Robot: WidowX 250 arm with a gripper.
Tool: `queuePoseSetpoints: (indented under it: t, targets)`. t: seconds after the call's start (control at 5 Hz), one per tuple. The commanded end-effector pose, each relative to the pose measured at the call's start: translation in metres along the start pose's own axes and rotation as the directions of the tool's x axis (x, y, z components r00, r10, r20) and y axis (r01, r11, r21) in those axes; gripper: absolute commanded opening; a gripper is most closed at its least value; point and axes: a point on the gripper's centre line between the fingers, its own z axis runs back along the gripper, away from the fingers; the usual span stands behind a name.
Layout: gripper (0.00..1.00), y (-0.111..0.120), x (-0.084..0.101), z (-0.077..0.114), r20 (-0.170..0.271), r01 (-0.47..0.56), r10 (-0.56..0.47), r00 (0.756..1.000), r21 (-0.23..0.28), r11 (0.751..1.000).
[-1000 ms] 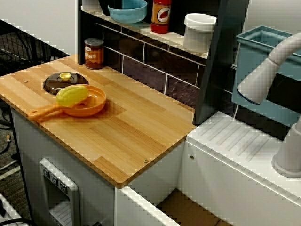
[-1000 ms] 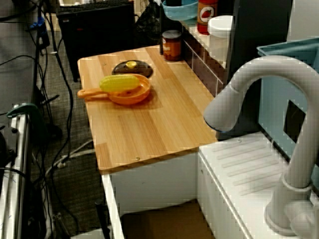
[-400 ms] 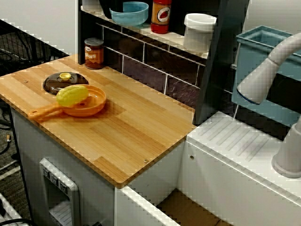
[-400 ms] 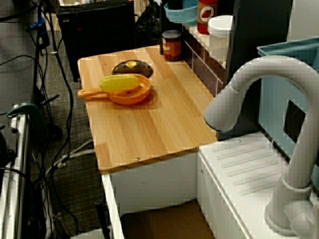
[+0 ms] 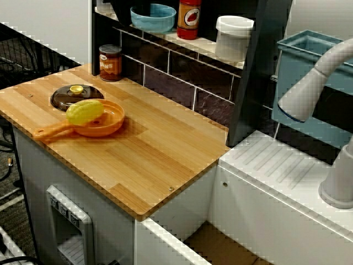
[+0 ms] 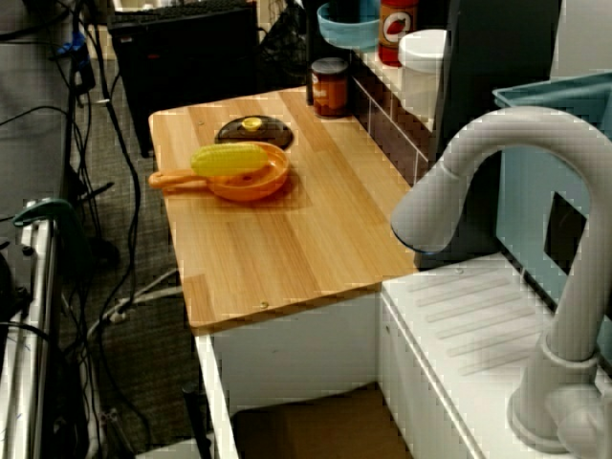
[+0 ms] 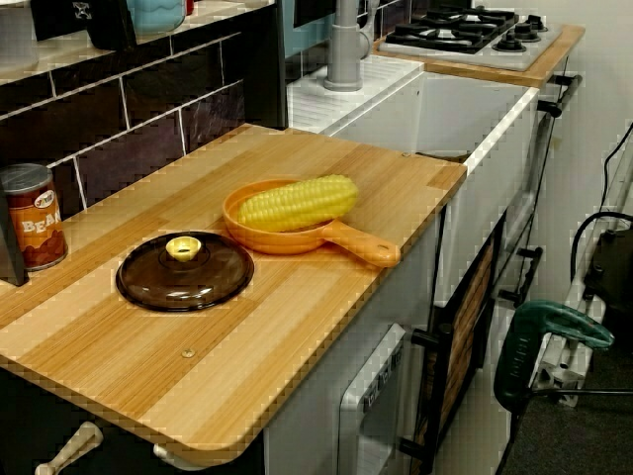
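Moved: blue bowl (image 5: 153,17) sits slightly lower in frame on the shelf (image 5: 165,35) than a second ago; the dark tool moved too; everything else is static.
Bowl now: top centre of frame, at the shelf's front lip, left of red bottle (image 5: 189,16).
Tool: dark tool (image 7: 97,24) at upper left, just beside the bowl and mostly cropped; can't tell its opening or whether it grips anything.
Handling: probably light, stiff, smooth plastic and likely slippery; take it by the rim.
Text: can (image 7: 32,213) reads "BEAN…"; bottle label illegible.
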Motion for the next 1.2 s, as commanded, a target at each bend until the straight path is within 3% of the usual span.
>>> queuePoseSetpoints:
  t: [0.0, 1.0]
  targets:
    - [1.0, 0.0012, -0.0032, 0.0253, 0.047, -0.012, 0.013, 0.999, -0.019, 1.0]
    - [1.0, -0.0019, -0.0105, 0.0337, -0.005, -0.009, 0.008, 1.0, -0.11, 0.994]
